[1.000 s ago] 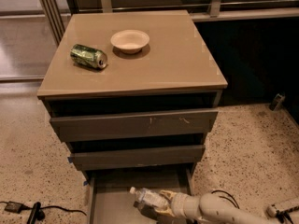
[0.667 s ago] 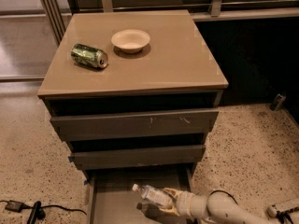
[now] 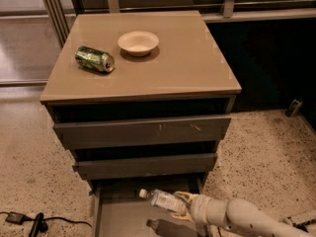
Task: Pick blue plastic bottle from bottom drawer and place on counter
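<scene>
The floor is speckled stone, and on it stands a cabinet with three drawers. Its shiny tan counter [image 3: 173, 70] holds a green can [image 3: 95, 59] lying on its side and a small white bowl [image 3: 138, 42].

The bottom drawer [image 3: 116, 216] is pulled out. Over its grey floor the gripper [image 3: 178, 205] pinches the blue plastic bottle [image 3: 162, 199] by its bottom end. The white cap points left.

What could go wrong? The bottle is held only at one end, so it could tip or slip out and drop back into the drawer. The front of the middle drawer [image 3: 145, 165] hangs just above it. If the bottle goes straight up, the cap could hit that front and get knocked loose. Up on the counter, a bump could make the can roll away.

Some things are hard to see. The near end of the drawer and most of the white arm [image 3: 242, 217] are cut off. A dark shape [image 3: 163, 226] lies under the bottle. It is the bottle's shadow. The bottle does not touch the drawer floor.
</scene>
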`<state>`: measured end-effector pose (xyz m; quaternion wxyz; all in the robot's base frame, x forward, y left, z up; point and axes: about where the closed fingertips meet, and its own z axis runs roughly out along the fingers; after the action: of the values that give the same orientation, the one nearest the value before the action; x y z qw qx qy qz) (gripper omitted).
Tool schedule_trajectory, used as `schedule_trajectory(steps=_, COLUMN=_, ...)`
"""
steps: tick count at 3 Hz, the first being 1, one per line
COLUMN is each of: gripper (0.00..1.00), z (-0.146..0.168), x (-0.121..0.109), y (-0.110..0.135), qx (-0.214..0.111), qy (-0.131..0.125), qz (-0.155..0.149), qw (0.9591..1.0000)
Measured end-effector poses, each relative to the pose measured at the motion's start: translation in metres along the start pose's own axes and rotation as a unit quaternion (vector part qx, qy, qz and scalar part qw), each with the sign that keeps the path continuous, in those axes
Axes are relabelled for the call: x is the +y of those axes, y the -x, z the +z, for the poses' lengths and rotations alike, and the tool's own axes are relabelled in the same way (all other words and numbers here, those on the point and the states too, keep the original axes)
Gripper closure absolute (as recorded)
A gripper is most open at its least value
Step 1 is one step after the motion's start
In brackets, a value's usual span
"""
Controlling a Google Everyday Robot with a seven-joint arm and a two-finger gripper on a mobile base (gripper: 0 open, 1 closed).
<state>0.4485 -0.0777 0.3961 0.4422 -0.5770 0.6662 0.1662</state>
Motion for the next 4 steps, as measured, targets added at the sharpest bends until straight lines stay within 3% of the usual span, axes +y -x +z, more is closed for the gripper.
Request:
schedule_trajectory(steps=2, gripper=1.00, z=-0.052, x=-0.043, y=0.089, qx=0.013, qy=-0.002, qz=-0.075, qw=0.9971)
schedule_trajectory(steps=3, gripper=1.00, z=-0.052, x=-0.043, y=0.089, qx=0.013, qy=-0.002, qz=-0.075, qw=0.9971)
schedule_trajectory(steps=4, gripper=1.00, z=-0.059, x=-0.065, y=0.103, qx=0.012, qy=-0.003, qz=-0.083, qw=0.9964)
